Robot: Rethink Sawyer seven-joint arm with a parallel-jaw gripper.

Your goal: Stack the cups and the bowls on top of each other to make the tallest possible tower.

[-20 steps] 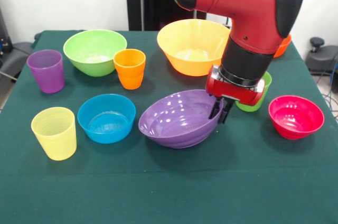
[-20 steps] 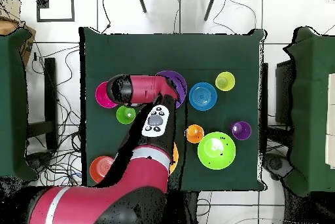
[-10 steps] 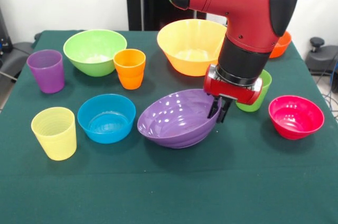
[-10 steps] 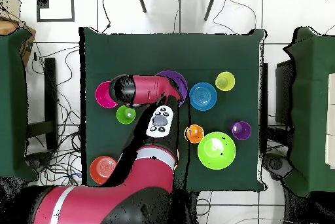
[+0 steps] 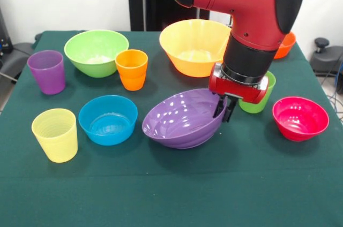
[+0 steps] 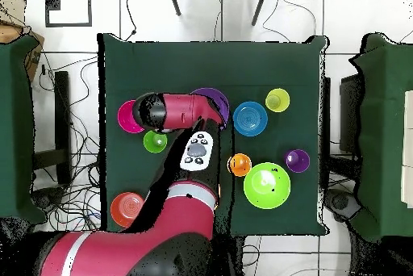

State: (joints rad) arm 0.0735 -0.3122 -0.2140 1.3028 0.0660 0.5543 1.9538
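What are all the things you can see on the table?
Cups: four; purple cup, orange cup, yellow cup, green cup behind the claw.
Bowls: six; light green bowl, orange-yellow bowl, blue bowl, purple bowl tilted at the middle, pink-red bowl, orange-red bowl mostly hidden by the arm.
Table: one, dark green cloth.
Claw: one, black, shut on the purple bowl's rim.

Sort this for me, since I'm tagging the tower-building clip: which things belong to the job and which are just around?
Job: purple bowl gripped at its rim by the gripper; orange-yellow bowl; green bowl; blue bowl; pink-red bowl; orange-red bowl; purple cup; orange cup; yellow cup; green cup.

Around: side tables; floor cables.
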